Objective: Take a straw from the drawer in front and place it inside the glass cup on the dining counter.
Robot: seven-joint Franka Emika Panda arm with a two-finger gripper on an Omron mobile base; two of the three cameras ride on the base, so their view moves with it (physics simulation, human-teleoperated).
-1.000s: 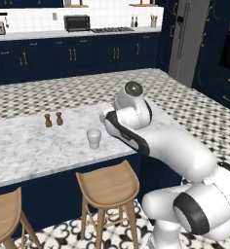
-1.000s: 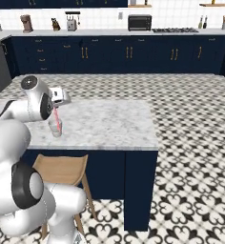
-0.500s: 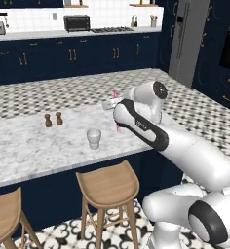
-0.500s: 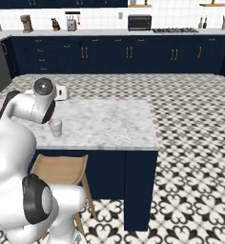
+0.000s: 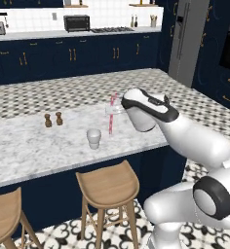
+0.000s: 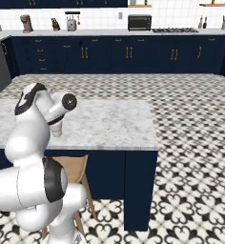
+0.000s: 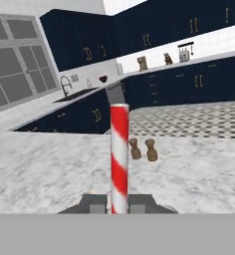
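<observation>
My gripper [image 5: 113, 110] is shut on the straw [image 5: 111, 116], a red-and-white striped stick held upright over the dining counter [image 5: 34, 151]. The straw's lower end hangs a little above the marble, just right of and slightly behind the glass cup [image 5: 93, 138], and does not touch it. The cup stands upright near the counter's front edge. In the hand view the straw [image 7: 119, 154] rises from between the two fingertips of the gripper [image 7: 118, 204]. The drawer is out of view.
Two small brown shakers [image 5: 53, 119] stand left of the cup, and the hand view has the shakers [image 7: 143, 149] beyond the straw. Two wooden stools [image 5: 107, 187] stand under the counter's front edge. Navy cabinets [image 6: 133, 55] line the far wall.
The arm has swung its elbow out to the right and the hand has turned, so the straw now stands upright beside the cup. The cup and shakers have not moved.
</observation>
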